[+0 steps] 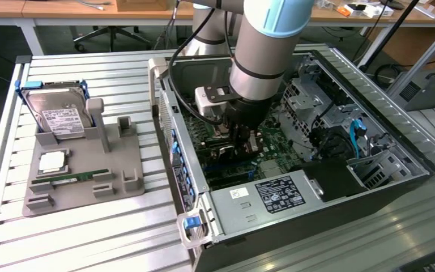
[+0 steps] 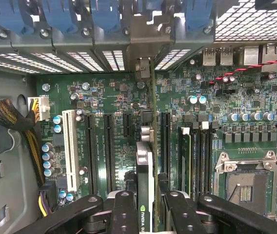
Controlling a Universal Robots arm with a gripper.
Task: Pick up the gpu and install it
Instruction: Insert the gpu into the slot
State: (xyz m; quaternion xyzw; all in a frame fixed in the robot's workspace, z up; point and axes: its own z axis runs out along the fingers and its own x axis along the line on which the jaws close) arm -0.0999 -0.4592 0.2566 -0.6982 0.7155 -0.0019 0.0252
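The gpu (image 2: 146,165) stands edge-on in the wrist view, a thin card running over the green motherboard (image 2: 104,97) between two long black slots. Its silver end bracket (image 2: 146,46) reaches the slotted rear panel of the case. My gripper (image 2: 148,217) is shut on the card, one black finger (image 2: 124,214) on each side of it. In the exterior view my gripper (image 1: 242,141) is down inside the open computer case (image 1: 278,195), over the motherboard. I cannot tell whether the card's edge sits in a slot.
A white slot (image 2: 70,148), a CPU socket (image 2: 248,183) and blue latches (image 2: 60,14) surround the card. On the slatted table at the exterior view's left, a grey holder (image 1: 119,187) carries a hard drive (image 1: 60,116) and a green memory stick (image 1: 74,178). Cables (image 2: 11,117) hang beside the board.
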